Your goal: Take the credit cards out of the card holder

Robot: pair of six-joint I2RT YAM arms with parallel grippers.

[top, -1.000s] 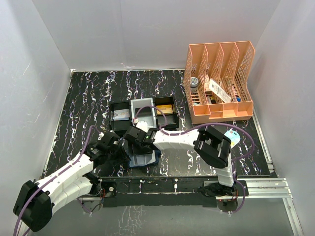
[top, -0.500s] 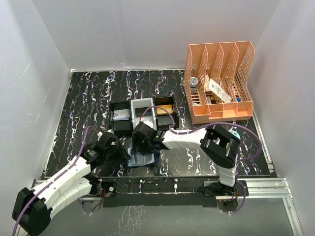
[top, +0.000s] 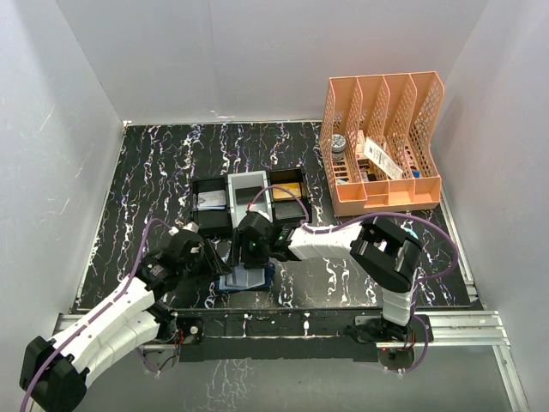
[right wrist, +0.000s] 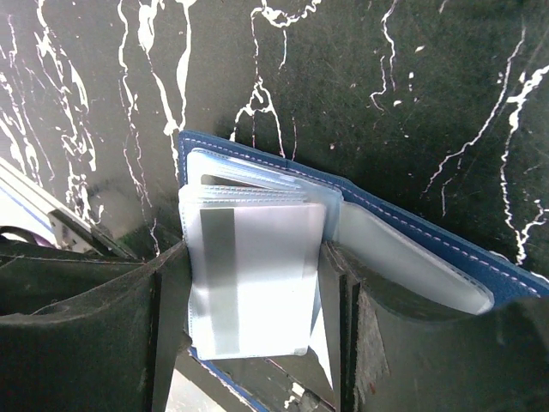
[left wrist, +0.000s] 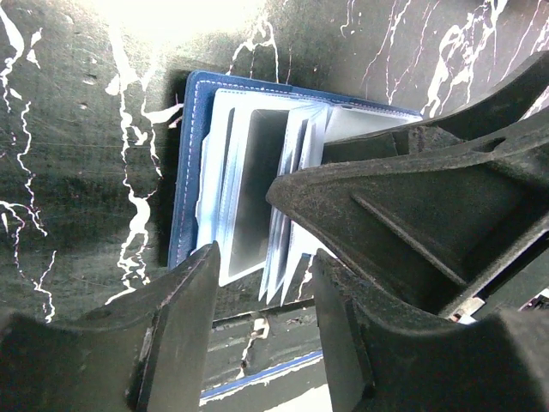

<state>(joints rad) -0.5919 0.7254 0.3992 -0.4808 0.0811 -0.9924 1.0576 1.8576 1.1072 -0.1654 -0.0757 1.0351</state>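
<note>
The extraction step is in hand, by my reading: the card holder [left wrist: 182, 172] lies flat and folded open on the table [right wrist: 386, 86], with none of its contents out yet. The right gripper [right wrist: 255, 251] straddles the fanned clear sleeves, and the credit cards [right wrist: 257, 292] sit directly between its fingers. The topmost card shows as a pale rectangle with a grey stripe. Each pad touches one long edge of the bundle, so the claw looks pinched across the cards' width, though how firmly it squeezes is not clear. The blue cover and its paler inner pocket run out past the outer side of one finger. The left gripper [left wrist: 264, 262] stands spread, squeezing nothing. The lower ends of the sleeves reach into the gap between its fingertips, the cover's stitched border lies beyond its fingertips, and the right claw's dark body crowds in just beside one finger. The next move probably calls for the left claw to press the cover down or clamp its edge. The right could then draw the cards along the sleeve openings without lifting the whole wallet. The clear plastic looks slick and floppy, so a sleeve could come up with the card.
</note>
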